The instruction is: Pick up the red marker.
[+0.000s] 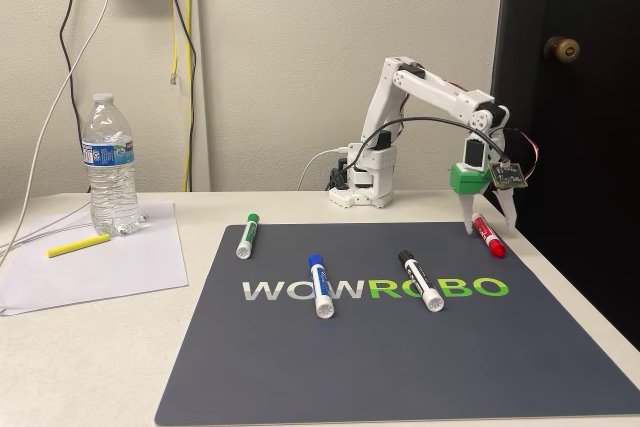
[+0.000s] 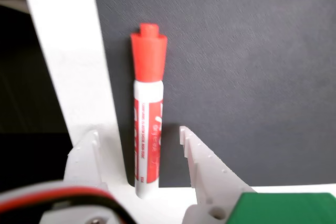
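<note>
Red marker (image 1: 488, 234) lies, we note, on the dark mat (image 1: 400, 367) covering the white desk (image 1: 90, 367), between the spread, empty tool (image 1: 490, 226) fingers, near a dark door (image 1: 570, 127).

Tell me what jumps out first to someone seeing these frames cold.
The white arm's end effector is lowered over the red marker at the right edge of the dark mat in the fixed view, jaws open. In the wrist view the marker lies between the two fingers, not yet gripped. Green, blue and black markers lie spread across the mat, with a water bottle on paper far left.
</note>
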Controlling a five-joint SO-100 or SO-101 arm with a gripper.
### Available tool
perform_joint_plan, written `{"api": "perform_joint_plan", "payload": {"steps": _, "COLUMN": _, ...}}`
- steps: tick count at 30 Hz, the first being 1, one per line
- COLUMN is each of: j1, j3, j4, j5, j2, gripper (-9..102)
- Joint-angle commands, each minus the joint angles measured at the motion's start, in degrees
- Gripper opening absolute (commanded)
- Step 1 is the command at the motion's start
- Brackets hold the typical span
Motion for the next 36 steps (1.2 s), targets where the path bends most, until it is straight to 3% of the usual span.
{"api": "perform_joint_plan", "payload": {"steps": 1, "j1": 1.1, "j3": 0.0, "j4": -0.6, "j5": -0.3, "j2": 2.7, "gripper": 26}}
{"api": "perform_joint_plan", "payload": {"steps": 6, "j1": 1.2, "j3": 0.0, "j4": -1.4, "j5": 0.1, "j2": 1.8, "gripper": 11}}
{"api": "perform_joint_plan", "payload": {"steps": 14, "j1": 1.2, "j3": 0.1, "j4": -3.0, "j5": 1.2, "j2": 0.2, "gripper": 0}}
{"api": "perform_joint_plan", "payload": {"steps": 29, "j1": 1.8, "j3": 0.1, "j4": -2.2, "j5": 1.9, "j2": 1.8, "gripper": 1}}
{"api": "perform_joint_plan", "payload": {"steps": 36, "j1": 4.2, "j3": -0.6, "j4": 2.5, "j5": 10.9, "j2": 12.7, "gripper": 0}}
